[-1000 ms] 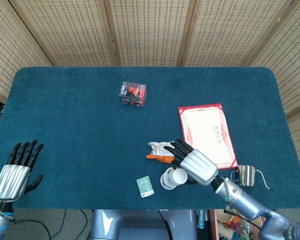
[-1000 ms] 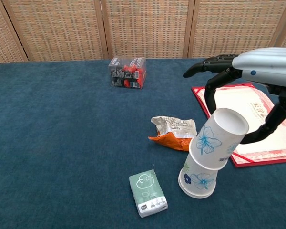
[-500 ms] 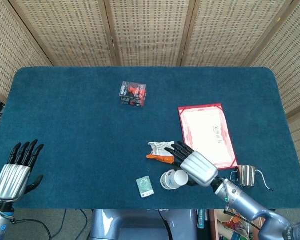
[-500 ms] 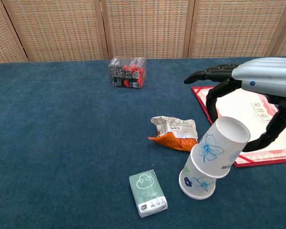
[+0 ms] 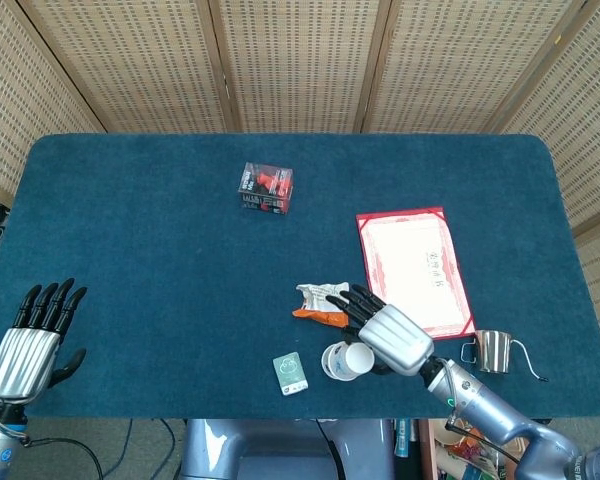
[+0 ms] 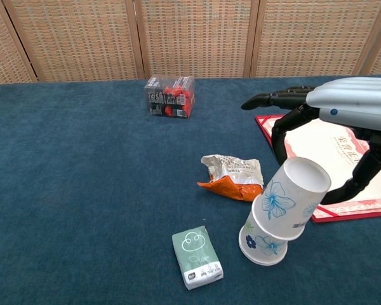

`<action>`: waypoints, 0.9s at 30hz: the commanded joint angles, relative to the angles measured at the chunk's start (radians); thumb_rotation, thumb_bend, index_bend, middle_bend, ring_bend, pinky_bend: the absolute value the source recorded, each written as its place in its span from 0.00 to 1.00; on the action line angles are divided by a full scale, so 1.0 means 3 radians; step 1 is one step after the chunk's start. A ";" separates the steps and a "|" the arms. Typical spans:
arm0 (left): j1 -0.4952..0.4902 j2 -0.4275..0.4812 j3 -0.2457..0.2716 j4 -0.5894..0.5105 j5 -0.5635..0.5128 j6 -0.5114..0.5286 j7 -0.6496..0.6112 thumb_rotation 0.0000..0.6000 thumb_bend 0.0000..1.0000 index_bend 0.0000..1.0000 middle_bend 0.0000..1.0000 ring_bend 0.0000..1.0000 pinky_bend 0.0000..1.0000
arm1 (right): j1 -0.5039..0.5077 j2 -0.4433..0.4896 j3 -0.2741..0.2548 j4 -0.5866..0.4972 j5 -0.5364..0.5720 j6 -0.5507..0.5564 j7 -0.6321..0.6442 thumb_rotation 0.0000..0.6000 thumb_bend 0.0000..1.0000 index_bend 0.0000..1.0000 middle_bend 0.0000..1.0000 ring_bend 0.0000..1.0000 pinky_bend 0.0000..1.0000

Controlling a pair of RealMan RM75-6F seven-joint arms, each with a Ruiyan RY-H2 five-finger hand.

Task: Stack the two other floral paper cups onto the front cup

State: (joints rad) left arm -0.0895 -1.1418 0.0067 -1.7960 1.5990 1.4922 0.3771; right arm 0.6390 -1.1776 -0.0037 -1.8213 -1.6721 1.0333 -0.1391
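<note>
So the right hand [image 6: 343, 121] grasps a tilted flowered cup [image 6: 287, 198] lowered partway over the front cup [image 6: 261, 241] near the table's [image 6: 82, 190] near edge, not yet seated; I cannot see a third cup.

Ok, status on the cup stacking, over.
Right hand holds upper floral cup, tilted on front cup. Left hand open, idle. Snack wrapper close behind.
</note>
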 commanded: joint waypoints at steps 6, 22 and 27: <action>0.0003 0.0010 -0.0001 -0.0012 0.0001 0.0004 -0.0003 1.00 0.31 0.00 0.00 0.00 0.00 | -0.0022 -0.0066 0.0034 -0.0007 0.0112 -0.0029 -0.0174 1.00 0.07 0.37 0.01 0.00 0.00; 0.0011 0.0033 -0.0016 -0.0015 -0.0027 0.0015 -0.0031 1.00 0.31 0.00 0.00 0.00 0.00 | -0.0239 0.0077 0.0174 0.0013 0.0443 0.0268 -0.0391 1.00 0.07 0.20 0.00 0.00 0.00; 0.0015 0.0036 -0.0026 -0.0013 -0.0056 0.0018 -0.0038 1.00 0.31 0.00 0.00 0.00 0.00 | -0.0455 0.0134 0.0205 0.0095 0.0547 0.0590 -0.0283 1.00 0.07 0.09 0.00 0.00 0.00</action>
State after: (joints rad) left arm -0.0851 -1.1311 -0.0008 -1.8000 1.5824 1.4973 0.3659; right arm 0.5318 -1.1485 0.0512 -1.8066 -1.5257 1.1749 -0.2402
